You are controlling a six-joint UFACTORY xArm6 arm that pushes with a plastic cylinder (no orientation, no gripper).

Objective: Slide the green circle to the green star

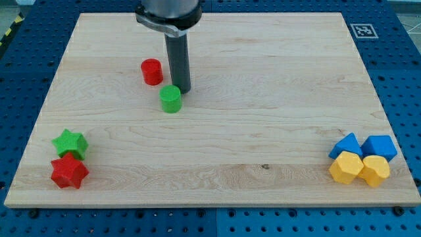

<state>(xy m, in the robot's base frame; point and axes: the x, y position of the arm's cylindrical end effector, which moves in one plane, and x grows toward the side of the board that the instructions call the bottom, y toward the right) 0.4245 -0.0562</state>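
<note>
Nearest the view's bottom, the green star [70, 143] is sitting at the left corner of the tabletop [250, 72], touching the red star [69, 172] below it, with blue and yellow blocks clustering well apart at the right. Further up, the green circle [170, 99] is waiting mid-board. My tip [183, 89] is standing just beside its upper right, maybe touching, hard to say. No end effector here, just a rod, holding nothing. Looks like it's lining up; next it's needing a down-left shove.
</note>
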